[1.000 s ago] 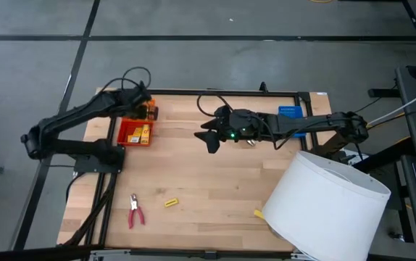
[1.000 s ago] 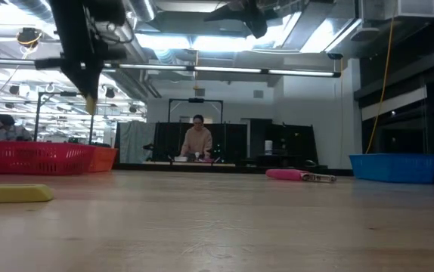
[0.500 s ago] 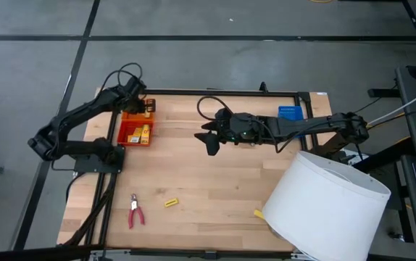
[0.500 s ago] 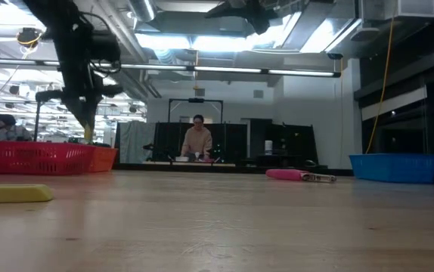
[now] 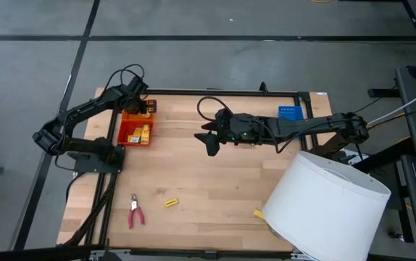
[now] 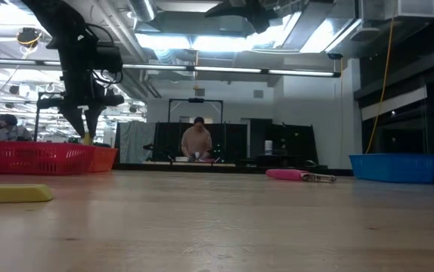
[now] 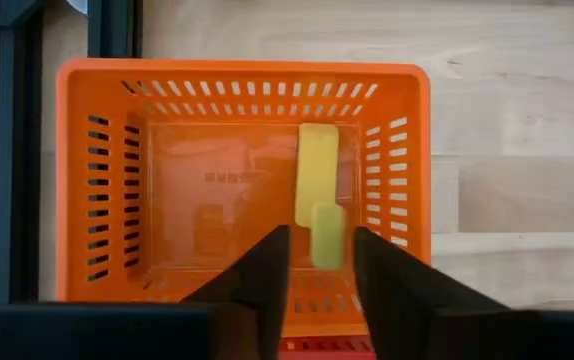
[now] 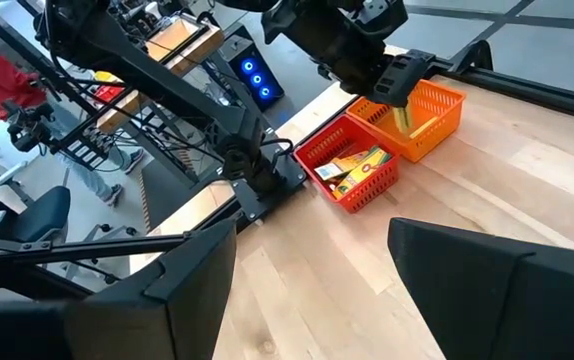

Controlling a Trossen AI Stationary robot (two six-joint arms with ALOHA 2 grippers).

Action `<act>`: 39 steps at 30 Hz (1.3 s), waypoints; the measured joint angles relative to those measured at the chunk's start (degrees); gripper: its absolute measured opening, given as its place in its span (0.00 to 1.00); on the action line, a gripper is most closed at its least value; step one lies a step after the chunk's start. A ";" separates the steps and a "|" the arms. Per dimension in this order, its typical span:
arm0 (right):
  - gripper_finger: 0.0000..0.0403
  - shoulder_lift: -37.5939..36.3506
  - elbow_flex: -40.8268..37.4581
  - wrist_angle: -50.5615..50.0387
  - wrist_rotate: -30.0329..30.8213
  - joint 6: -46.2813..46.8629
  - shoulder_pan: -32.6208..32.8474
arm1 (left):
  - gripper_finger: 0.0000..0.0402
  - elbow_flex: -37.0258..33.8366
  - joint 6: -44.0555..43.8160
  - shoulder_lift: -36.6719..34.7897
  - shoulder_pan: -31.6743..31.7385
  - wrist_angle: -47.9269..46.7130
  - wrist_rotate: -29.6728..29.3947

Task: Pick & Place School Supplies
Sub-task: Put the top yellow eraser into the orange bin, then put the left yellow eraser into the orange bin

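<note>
Over the orange tray (image 7: 97,180) at the bench's far left corner hangs the left pincer (image 7: 317,262), letting go of a small yellow block (image 7: 327,236) between its tips; a second yellow block (image 7: 316,172) lies on the tray floor directly beneath, its long axis in line with the upper one; the release seems to depend on that block hanging inside the tray walls; the left wrist view shows this plainly, while the low view shows only the pincer above the rims; the right pincer (image 5: 210,140) waits mid-bench, fingers spread, holding nothing.
</note>
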 joint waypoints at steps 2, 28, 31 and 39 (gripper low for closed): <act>0.66 0.00 0.00 0.02 0.00 -0.06 0.00 | 0.33 0.00 0.69 0.00 -0.06 0.12 0.00; 0.66 -0.02 0.00 1.34 0.44 -0.97 0.00 | 0.36 -0.26 7.62 -21.67 -54.23 -2.94 13.92; 0.66 -0.91 -0.09 1.09 -0.56 -2.32 -0.41 | 0.36 -0.28 1.56 -21.16 -64.77 -3.43 6.74; 0.66 -6.76 -0.07 -0.11 -2.05 -8.55 -2.83 | 0.41 -0.26 -11.79 -9.91 -86.06 -1.61 -7.60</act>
